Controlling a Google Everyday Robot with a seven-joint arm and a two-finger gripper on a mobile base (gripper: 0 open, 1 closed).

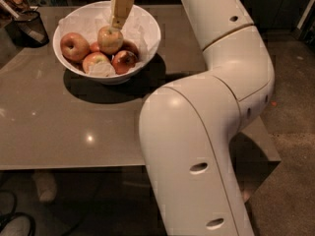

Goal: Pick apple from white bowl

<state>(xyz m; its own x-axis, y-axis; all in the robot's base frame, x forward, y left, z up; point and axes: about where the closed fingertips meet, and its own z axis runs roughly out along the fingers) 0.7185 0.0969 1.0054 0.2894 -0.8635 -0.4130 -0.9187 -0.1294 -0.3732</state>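
Note:
The white bowl [147, 38] stands on the grey table at the upper left, lined with crumpled white paper and holding several apples. The palest apple [110, 41], yellow-green with a light blush, sits on top in the middle of the bowl. My gripper [118, 22] hangs down from the top edge, its tan tip right at the apple's top, slightly to its right. Darker red apples [124, 61] lie below and beside the pale one. A bigger orange-red apple [74, 46] lies at the bowl's left.
A dark mesh cup [30, 27] stands at the table's far left corner. My white arm [197, 132] fills the right and centre foreground, over the table's [59, 127] right front part. Dark floor [290, 107] lies to the right.

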